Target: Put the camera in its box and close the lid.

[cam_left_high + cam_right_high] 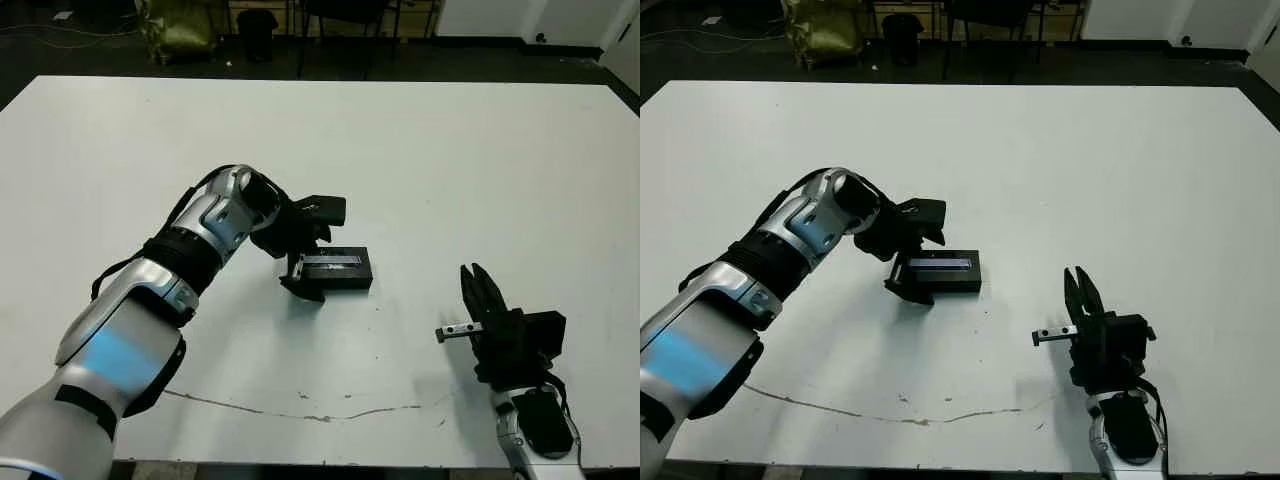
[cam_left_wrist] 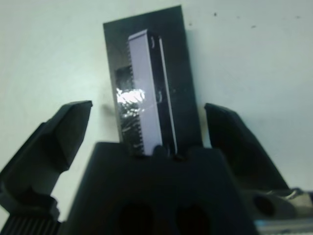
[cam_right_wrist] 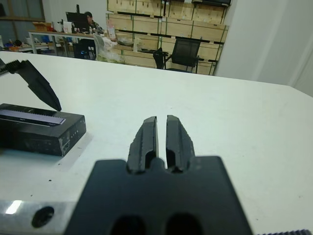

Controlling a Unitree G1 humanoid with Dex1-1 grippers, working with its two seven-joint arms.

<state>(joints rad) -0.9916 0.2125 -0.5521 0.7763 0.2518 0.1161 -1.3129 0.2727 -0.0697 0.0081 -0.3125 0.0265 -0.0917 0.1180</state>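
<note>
The lid (image 1: pixel 335 262), a flat black slab with a pale silvery strip, lies on top of the box (image 1: pixel 350 281); together they form one closed black block near the table's middle. No camera is in view. My left gripper (image 1: pixel 312 248) is open, one finger on each side of the block's left end, and in the left wrist view the lid (image 2: pixel 146 98) runs away between the two fingers (image 2: pixel 63 132). My right gripper (image 1: pixel 470 272) is shut and holds nothing; it stands to the right of the block, nearer the front edge, and its wrist view shows the fingertips (image 3: pixel 149 122) pressed together.
A thin dark crack line (image 1: pixel 300 410) runs along the white table near its front edge. Beyond the far edge stand a chair (image 3: pixel 183 51), a green bag (image 1: pixel 180 25) and shelves. A person (image 3: pixel 90 19) sits at a desk far behind.
</note>
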